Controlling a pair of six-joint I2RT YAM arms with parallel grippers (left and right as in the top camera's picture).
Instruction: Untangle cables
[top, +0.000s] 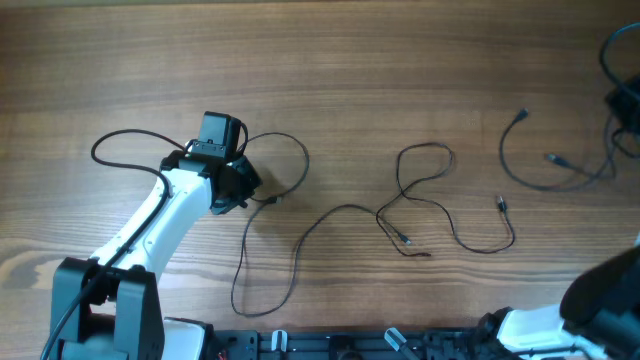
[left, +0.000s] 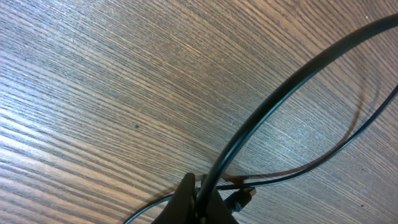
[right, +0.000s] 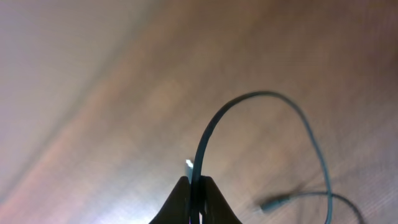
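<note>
**A:** Which way is the tangle from the left hand (top: 237, 188)?

**B:** To its right. The left hand is clenched on the left cable (top: 304, 162), low over the tabletop (top: 330, 60). From there a strand runs sideways across the wood to the middle cable (top: 427, 146). The two cross about midway between the arms.

**A:** And the right hand?

**B:** It's at the far right edge of the overhead view. Its own camera shows the right hand (right: 194, 194) pinched on a thin cord (right: 249, 94), with a plug (right: 273, 204) lying near. I can't tell which cable that cord is.

**A:** So which hand is nearer?

**B:** The left, I'd judge. The strand's long axis runs left to right, so a pull leftward, away from the crossing, should draw it out.
</note>
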